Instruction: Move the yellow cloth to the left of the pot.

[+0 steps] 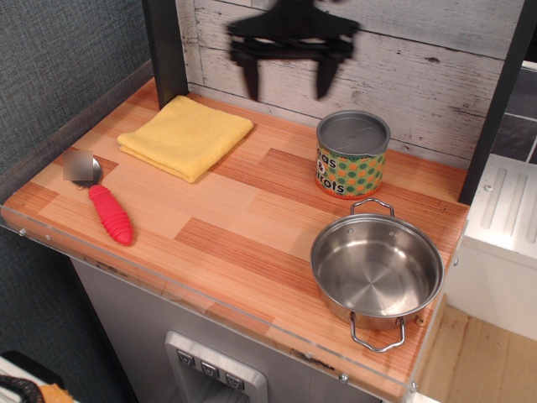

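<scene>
The black two-fingered gripper (288, 81), blurred, hangs spread wide and empty above bare wooden counter (226, 210) between folded yellow terry cloth (185, 135) and tin can.

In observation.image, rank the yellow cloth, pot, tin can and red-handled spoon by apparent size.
1. Pot, which sits nearer the camera.
2. Yellow cloth.
3. Tin can.
4. Red-handled spoon, long but thin.
</scene>
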`<state>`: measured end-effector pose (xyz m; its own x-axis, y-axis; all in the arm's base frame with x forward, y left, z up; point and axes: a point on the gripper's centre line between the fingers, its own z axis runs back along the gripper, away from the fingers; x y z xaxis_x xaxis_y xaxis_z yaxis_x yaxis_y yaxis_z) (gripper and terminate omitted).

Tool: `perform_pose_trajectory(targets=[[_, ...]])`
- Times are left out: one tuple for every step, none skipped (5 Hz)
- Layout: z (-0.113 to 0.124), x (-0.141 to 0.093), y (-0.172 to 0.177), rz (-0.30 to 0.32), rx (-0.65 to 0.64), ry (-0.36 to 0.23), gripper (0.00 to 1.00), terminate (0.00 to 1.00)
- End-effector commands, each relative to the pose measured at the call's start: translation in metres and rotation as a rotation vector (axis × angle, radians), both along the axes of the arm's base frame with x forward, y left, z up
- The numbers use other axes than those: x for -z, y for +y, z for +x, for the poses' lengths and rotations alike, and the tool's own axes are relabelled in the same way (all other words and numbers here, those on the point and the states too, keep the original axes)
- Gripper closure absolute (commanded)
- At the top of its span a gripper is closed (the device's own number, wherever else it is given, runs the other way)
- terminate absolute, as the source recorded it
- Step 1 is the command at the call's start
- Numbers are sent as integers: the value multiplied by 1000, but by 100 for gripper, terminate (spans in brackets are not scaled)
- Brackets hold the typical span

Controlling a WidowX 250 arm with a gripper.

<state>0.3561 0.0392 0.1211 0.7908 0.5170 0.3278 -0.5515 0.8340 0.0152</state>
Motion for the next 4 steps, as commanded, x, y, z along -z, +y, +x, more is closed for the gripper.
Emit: perform_pose_trajectory(targets=[[-22, -12, 47, 11, -174, 26, 0, 0], [-27, -4, 68, 8, -219, 49, 0, 0], [-23, 11, 88, 42, -178, 92, 100, 0], [-9, 30, 101, 80, -45, 104, 100, 0]])
